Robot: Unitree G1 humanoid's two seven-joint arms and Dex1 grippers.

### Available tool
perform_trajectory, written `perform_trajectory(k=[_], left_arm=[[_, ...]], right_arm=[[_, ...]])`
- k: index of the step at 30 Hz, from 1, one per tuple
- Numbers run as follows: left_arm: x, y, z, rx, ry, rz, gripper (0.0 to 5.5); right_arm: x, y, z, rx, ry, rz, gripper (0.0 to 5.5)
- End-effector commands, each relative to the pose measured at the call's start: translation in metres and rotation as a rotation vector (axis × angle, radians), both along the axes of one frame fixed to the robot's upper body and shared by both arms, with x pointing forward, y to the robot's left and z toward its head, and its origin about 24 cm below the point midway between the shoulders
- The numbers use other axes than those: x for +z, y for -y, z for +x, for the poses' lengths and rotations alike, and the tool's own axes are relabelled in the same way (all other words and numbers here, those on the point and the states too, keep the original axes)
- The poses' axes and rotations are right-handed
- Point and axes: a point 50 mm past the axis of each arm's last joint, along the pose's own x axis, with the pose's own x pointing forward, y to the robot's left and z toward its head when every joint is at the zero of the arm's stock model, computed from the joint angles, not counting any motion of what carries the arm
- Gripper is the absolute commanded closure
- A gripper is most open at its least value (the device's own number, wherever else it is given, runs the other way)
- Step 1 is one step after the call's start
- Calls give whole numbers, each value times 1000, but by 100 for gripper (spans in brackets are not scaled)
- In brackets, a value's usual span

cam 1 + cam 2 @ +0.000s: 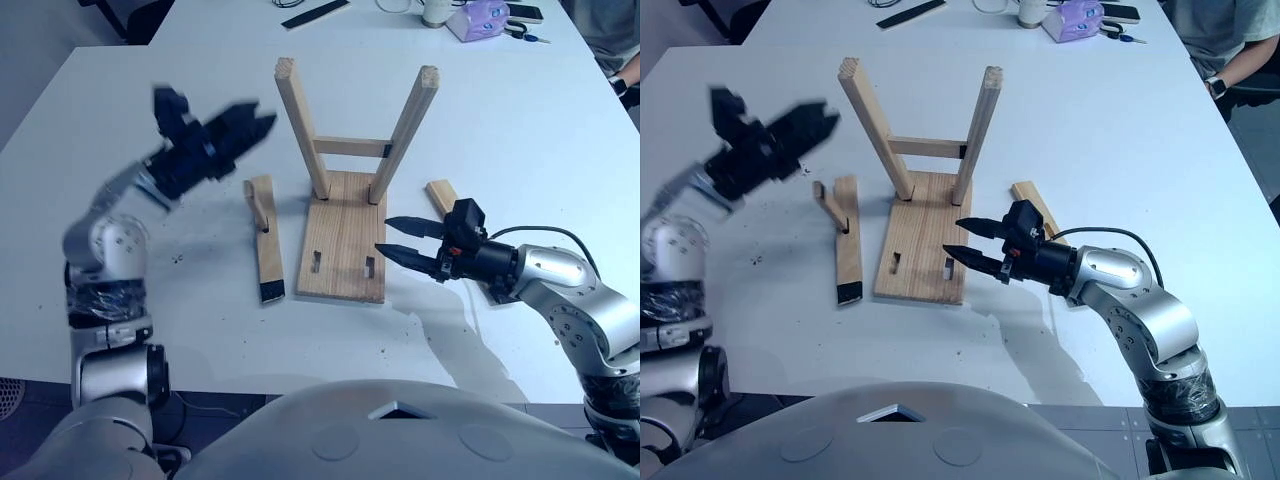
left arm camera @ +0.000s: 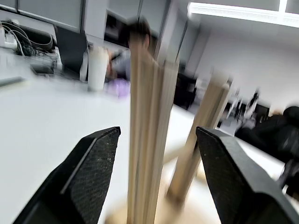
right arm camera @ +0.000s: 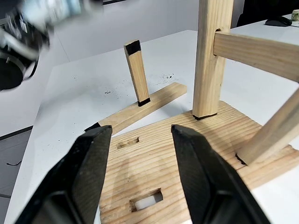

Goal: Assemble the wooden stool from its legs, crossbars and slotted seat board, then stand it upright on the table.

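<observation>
The right tool (image 1: 385,236) hovered with its two fingers spread, their tips at the edge of the slotted seat board (image 1: 338,235), which lay flat on the white worktop (image 1: 520,130). Beyond this tool two slanted legs (image 1: 303,125) stood in the board's far slots, joined by a crossbar (image 1: 350,146). A short wooden piece (image 1: 441,197) lay just beside the tool's body. The left tool (image 1: 262,115), blurred and with its fingers apart, was raised near the top of the closer leg. Below it lay a loose black-tipped leg (image 1: 267,250).
</observation>
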Motion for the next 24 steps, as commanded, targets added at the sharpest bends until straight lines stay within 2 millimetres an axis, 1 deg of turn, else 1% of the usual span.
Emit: perform_trajectory(k=[1, 3, 4, 5, 6, 7, 8, 10, 11, 13, 14, 16, 20, 22, 24], left_arm=[[23, 21, -35, -145, 81, 192, 251], [-15, 28, -61, -239, -13, 399, 251], [-33, 30, -76, -299, -77, 462, 251], [-46, 31, -89, -345, -134, 493, 251], [-56, 31, -97, -364, -177, 511, 251], [-68, 31, -103, -359, -219, 532, 251], [-80, 30, -105, -349, -273, 539, 251], [-112, 25, -108, -302, -386, 606, 251], [-126, 23, -111, -296, -411, 669, 251], [-148, 17, -115, -275, -435, 790, 251], [-154, 13, -116, -263, -436, 834, 251], [-160, 3, -116, -248, -445, 883, 251], [-169, -25, -122, -270, -462, 1045, 251], [-167, -38, -119, -246, -447, 1103, 251], [-157, -47, -109, -191, -418, 1107, 251]], right_arm=[[0, 1, -2, -13, 16, -10, 316], [-1, 1, -4, -22, 16, -7, 316], [-1, 2, -4, -27, 15, -6, 316], [-2, 2, -4, -31, 13, -6, 316], [-2, 3, -4, -33, 12, -7, 316], [-3, 3, -4, -35, 10, -7, 316], [-4, 3, -6, -46, 9, -6, 316], [-6, 2, -8, -61, 5, -1, 316], [-7, 1, -9, -63, 4, -5, 316], [-10, -2, -10, -54, 5, -14, 316], [-10, -3, -11, -51, 5, -14, 316], [-10, -3, -12, -53, 3, -9, 316], [-11, -1, -14, -59, -11, -13, 316], [-11, 0, -16, -61, -14, -16, 316], [-11, 1, -17, -64, -16, -19, 316]])
